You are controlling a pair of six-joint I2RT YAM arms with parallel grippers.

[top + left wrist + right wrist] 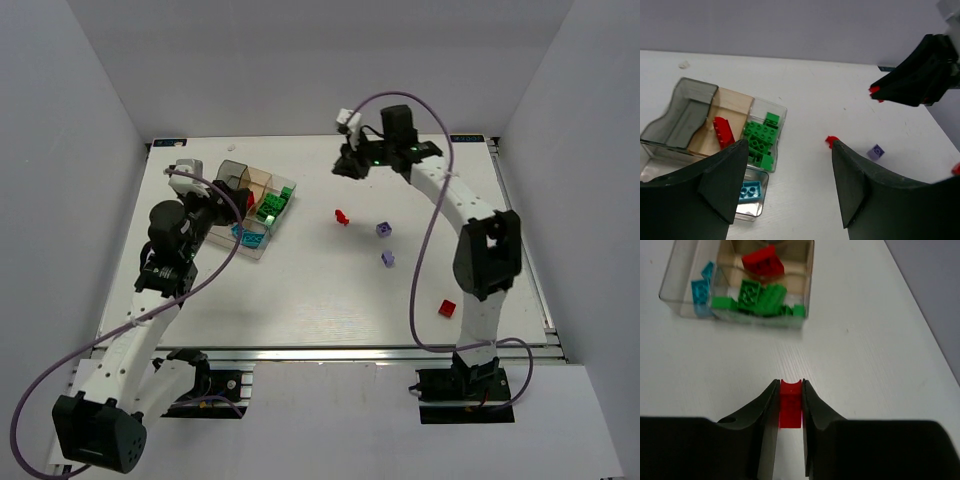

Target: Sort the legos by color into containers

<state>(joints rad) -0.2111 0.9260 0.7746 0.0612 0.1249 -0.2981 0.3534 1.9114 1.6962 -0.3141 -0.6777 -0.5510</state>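
My right gripper [790,385] is shut on a small red lego [790,410], held above the bare table to the right of the containers [680,275]. From above, it [352,166] hangs over the far middle of the table. My left gripper [790,185] is open and empty, hovering over the containers [687,107]. That clear tray holds a red lego [723,131] in the brownish compartment, green legos [760,140] in the one beside it and a cyan lego [750,190] at the near end. The grey compartment looks empty.
Loose on the table lie a red lego [342,216], two light purple legos [383,229] [387,258] and another red lego [447,307] near the right arm. The tray [283,215] sits at the left, close to the left arm. White walls enclose the table.
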